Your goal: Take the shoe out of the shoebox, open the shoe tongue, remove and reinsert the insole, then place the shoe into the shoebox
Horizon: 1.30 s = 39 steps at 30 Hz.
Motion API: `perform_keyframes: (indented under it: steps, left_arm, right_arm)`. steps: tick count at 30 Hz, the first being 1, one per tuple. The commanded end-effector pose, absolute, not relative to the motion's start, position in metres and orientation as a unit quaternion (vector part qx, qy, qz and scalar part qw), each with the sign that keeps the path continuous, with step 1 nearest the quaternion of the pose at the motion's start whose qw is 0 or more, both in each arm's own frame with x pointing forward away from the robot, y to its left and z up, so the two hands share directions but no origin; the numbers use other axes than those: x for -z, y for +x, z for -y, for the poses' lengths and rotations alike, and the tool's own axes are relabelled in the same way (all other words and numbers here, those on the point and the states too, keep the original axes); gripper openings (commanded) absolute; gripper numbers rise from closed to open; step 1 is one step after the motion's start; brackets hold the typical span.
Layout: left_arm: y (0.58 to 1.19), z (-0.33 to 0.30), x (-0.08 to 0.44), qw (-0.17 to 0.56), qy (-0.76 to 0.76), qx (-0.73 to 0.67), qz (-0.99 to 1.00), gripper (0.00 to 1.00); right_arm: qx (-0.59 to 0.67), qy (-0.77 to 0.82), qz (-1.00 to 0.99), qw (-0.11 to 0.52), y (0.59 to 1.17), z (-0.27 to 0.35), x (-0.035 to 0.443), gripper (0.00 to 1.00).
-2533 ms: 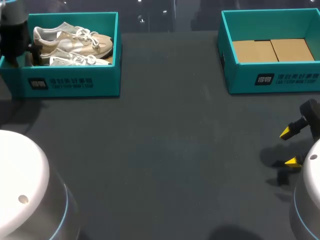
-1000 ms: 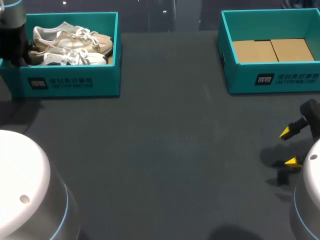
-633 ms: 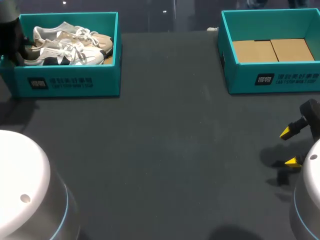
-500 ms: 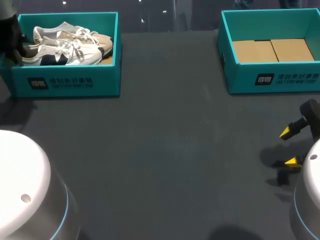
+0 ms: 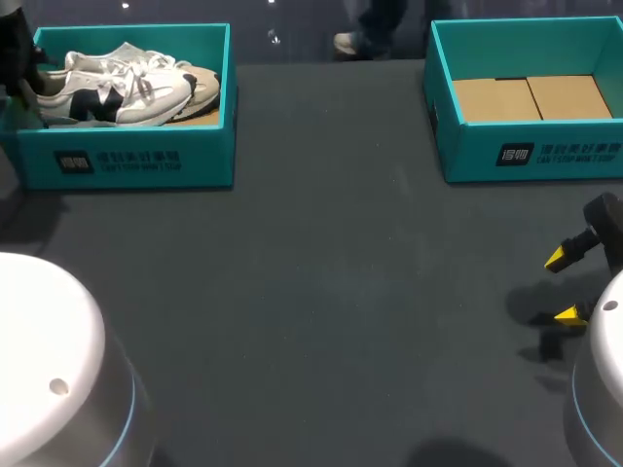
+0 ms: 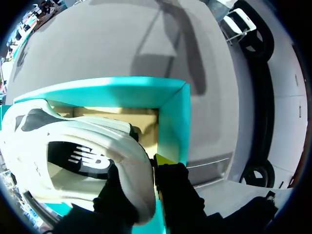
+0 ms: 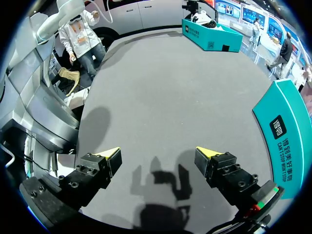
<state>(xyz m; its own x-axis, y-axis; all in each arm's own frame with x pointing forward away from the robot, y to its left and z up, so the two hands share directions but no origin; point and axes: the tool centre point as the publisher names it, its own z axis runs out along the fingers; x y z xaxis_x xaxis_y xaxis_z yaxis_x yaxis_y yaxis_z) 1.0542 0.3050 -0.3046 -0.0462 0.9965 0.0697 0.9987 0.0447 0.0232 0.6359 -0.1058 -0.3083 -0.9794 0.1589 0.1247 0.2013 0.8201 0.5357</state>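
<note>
At shoebox (image 5: pixel 136 161), left end effector (image 6: pixel 146 170) grasping shoe (image 6: pixel 87 156) heel, one fingertip hidden; right end effector (image 7: pixel 159 153) released

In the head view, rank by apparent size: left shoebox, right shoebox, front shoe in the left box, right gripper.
1. The left shoebox and right shoebox: alike; the right one runs off the view's edge, so unranked.
2. The front shoe.
3. The right gripper.
</note>
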Motion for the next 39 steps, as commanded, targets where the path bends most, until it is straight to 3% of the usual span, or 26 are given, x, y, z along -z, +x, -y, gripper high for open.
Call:
perform_keyframes:
  steps: [1, 25, 39]
  left_arm:
    - [1.054, -0.302, 0.291, 0.018, -0.688, 0.035, 0.725, 0.0]
    - [1.061, -0.289, 0.214, 0.016, -0.664, 0.056, 0.745, 0.0]
    - [1.014, -0.268, 0.147, 0.058, -0.652, 0.086, 0.751, 0.0]
  right_arm:
    - [0.284, -0.095, 0.954, 0.036, 0.634, 0.106, 0.308, 1.0]
    - [0.284, -0.095, 0.954, 0.036, 0.634, 0.106, 0.308, 1.0]
    - [0.284, -0.095, 0.954, 0.036, 0.634, 0.106, 0.308, 1.0]
